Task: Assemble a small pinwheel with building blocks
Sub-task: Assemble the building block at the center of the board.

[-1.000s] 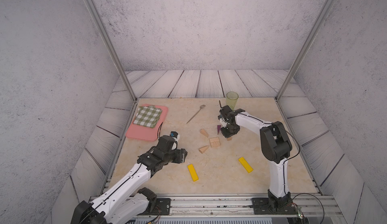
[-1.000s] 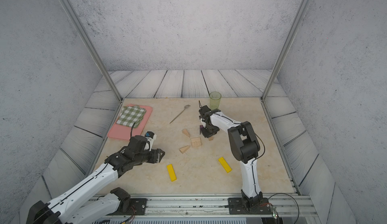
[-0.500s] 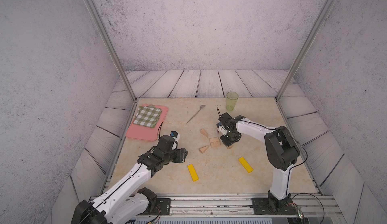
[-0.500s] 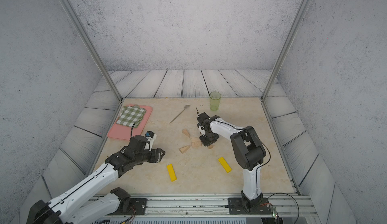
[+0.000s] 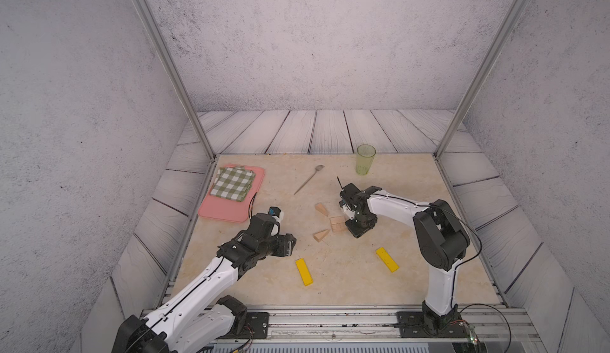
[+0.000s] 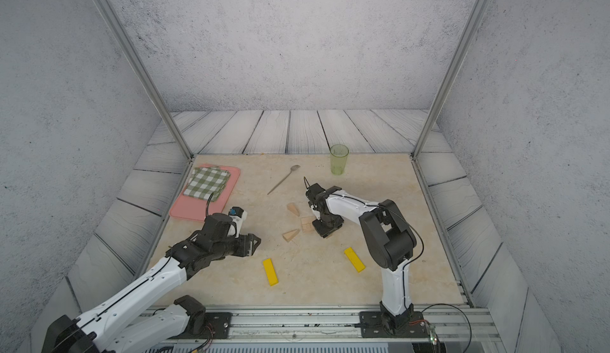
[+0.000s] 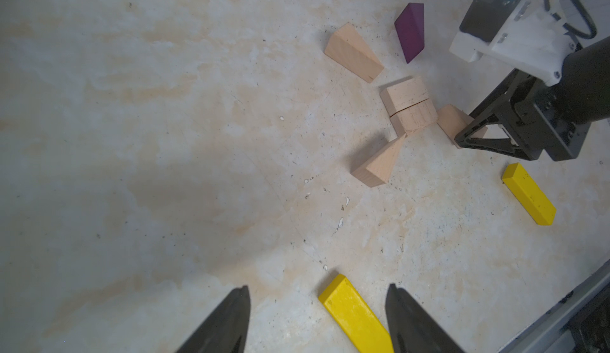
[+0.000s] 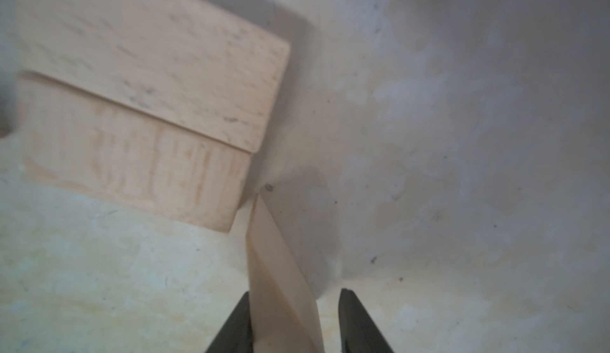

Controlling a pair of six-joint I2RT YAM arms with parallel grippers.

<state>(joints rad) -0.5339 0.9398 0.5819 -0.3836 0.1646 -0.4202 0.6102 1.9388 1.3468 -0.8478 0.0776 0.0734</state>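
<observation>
Because each blade must fan out from a corner of the hub, the right claw (image 8: 294, 292) sits low over the beige tabletop (image 8: 462, 136) with a pale wooden triangular wedge (image 8: 277, 268) lying between its fingers. The wedge's thin tip points away from the claw at the pale wooden square centre (image 8: 148, 103), which is two rectangular blocks set side by side. That tip ends just beside the square's nearest corner; whether they touch I cannot tell. The jaws are parted wider than the wedge: one finger (image 8: 234, 328) lies against its side and the other stands clear with bare table between. Nothing is pinched, so I read this blade as placed and let go.

Across the square from this claw, a second pale wooden wedge (image 7: 379, 163) meets another corner with its tip, so the pinwheel (image 5: 337, 225) looks about half laid. A third pale wooden wedge (image 7: 353, 52) lies past the square and the purple wedge (image 7: 409, 31) alongside the right claw's wrist. Both are apart from the figure, probably waiting their turn as blades.

The left claw (image 7: 317, 287) hovers well back from the figure, jaws wide and empty, likely to leave the right arm room. One flat yellow bar (image 7: 353, 315) lies on the table under the gap between its fingers, a likely pick for the stem. The other yellow bar (image 7: 528, 194) lies apart, off to the side of the right claw
</observation>
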